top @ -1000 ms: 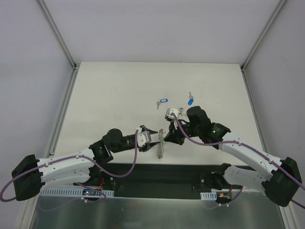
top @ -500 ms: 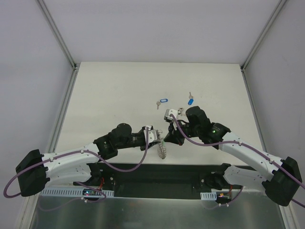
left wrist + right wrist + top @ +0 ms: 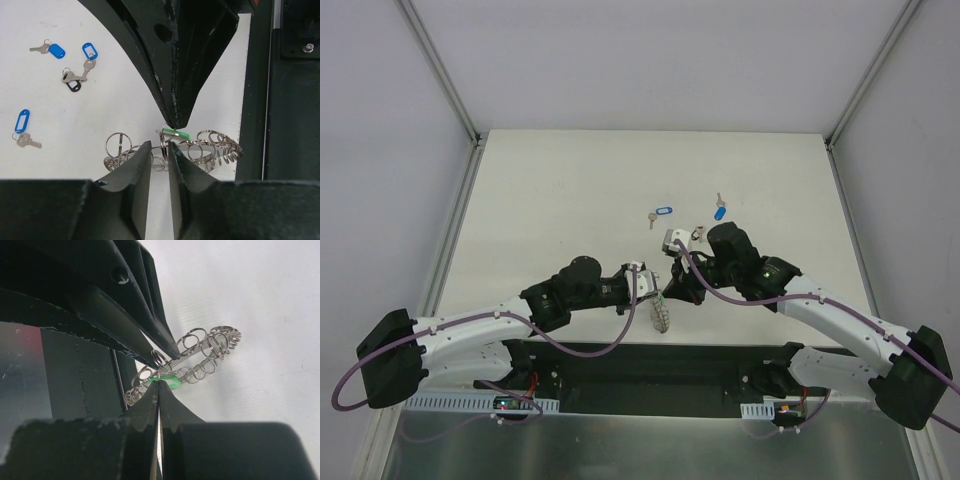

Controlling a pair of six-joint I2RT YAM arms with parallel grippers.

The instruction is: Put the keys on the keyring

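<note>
The left end effector [image 3: 160, 148] is pinched narrow on one small loop of the keyring [image 3: 220, 145]. The keyring sits at the lower centre of that wrist view, beside the dark edge of the surface [image 3: 115, 100]. The right end effector [image 3: 159, 386] is closed, tips together, on the green-tagged key [image 3: 169, 382], and the tag touches the same loop.

The step in hand looks like threading this key on. To do it well, the left arm should hold the loop steady while the right eases the key's own small ring into the loop's split with tiny sideways moves. A hard push would probably twist the keyring out of the pinch.

Only the left wrist view shows three blue-tagged keys [image 3: 22, 121] at upper left, well apart from the keyring. The right wrist view shows the tag's contact with the loop more plainly. Overhead, that contact is too small to read.
</note>
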